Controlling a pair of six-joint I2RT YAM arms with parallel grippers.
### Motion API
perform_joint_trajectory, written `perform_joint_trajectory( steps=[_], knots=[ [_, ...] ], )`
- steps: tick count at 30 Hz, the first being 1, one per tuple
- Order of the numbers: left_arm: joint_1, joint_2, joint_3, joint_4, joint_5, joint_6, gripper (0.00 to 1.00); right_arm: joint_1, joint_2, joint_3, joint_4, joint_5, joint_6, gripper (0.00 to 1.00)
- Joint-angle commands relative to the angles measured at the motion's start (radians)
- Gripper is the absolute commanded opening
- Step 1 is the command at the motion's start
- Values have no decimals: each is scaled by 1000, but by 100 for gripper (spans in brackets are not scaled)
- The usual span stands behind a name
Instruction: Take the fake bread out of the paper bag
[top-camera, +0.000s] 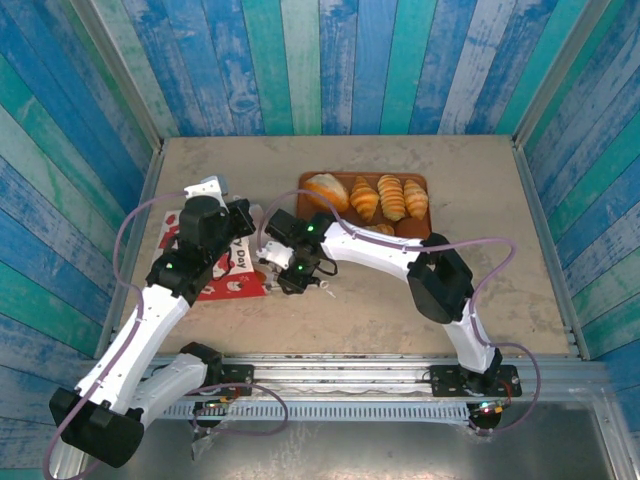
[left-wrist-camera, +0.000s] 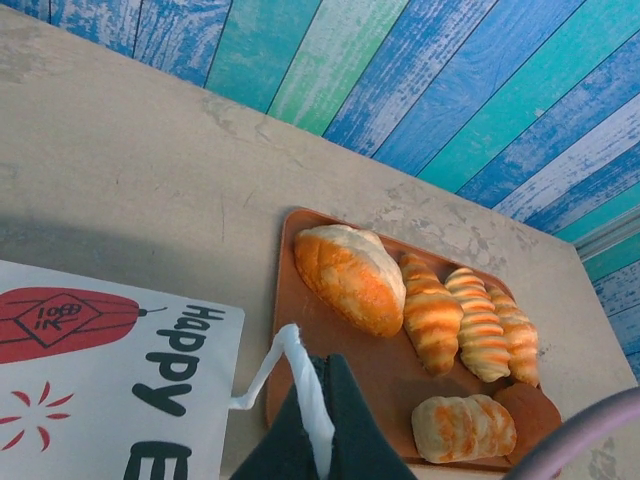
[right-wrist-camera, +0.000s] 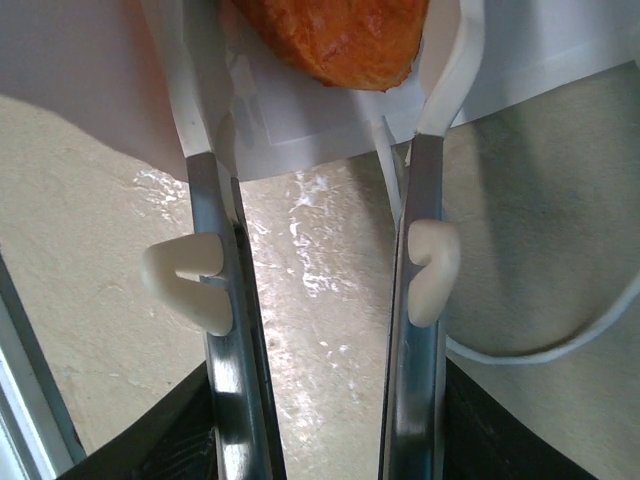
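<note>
Reaching with the right pincer (right-wrist-camera: 328, 45) into the mouth of the paper bag (right-wrist-camera: 80, 70), with jaws parted to either side of an orange-brown roll (right-wrist-camera: 340, 35) and no squeeze visible yet. Pinching the bag's white loop handle (left-wrist-camera: 275, 360) in the fully closed left pincer (left-wrist-camera: 320, 435) at that same mouth edge, probably to keep the opening up. To do this step well: close evenly on the roll's two flanks, deep enough past the rounded end to stop the glossy plastic squirting out. Keep the paper lip clear of the pads, then draw straight back out of the mouth, low over the worktop (right-wrist-camera: 320, 300), holding the handle steady. Judging by the exposed end, points out of the bag toward the right wrist, a little askew. Most likely lies with its length running back into the bag, roughly along the fingers, though hidden deeper in. Beyond the bag's mouth side, several pastries (left-wrist-camera: 432, 318) already on the brown tray (left-wrist-camera: 370, 385).
</note>
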Motion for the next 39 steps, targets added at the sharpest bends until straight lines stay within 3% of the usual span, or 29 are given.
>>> perform_joint_trajectory(
  steps=[1, 10, 22, 39],
  knots=[
    [-2, -20, 20, -4, -33, 13, 0, 9, -102, -22, -9, 96, 11, 48],
    [-2, -20, 18, -1, -42, 15, 0, 33, -252, -152, 55, 239, 6, 47],
    [-2, -1, 28, 14, 4, 16, 0, 70, -255, -158, 98, 337, -5, 47],
    [-2, -14, 18, 29, -41, 12, 0, 68, -570, -447, 151, 531, 15, 49]
  ],
)
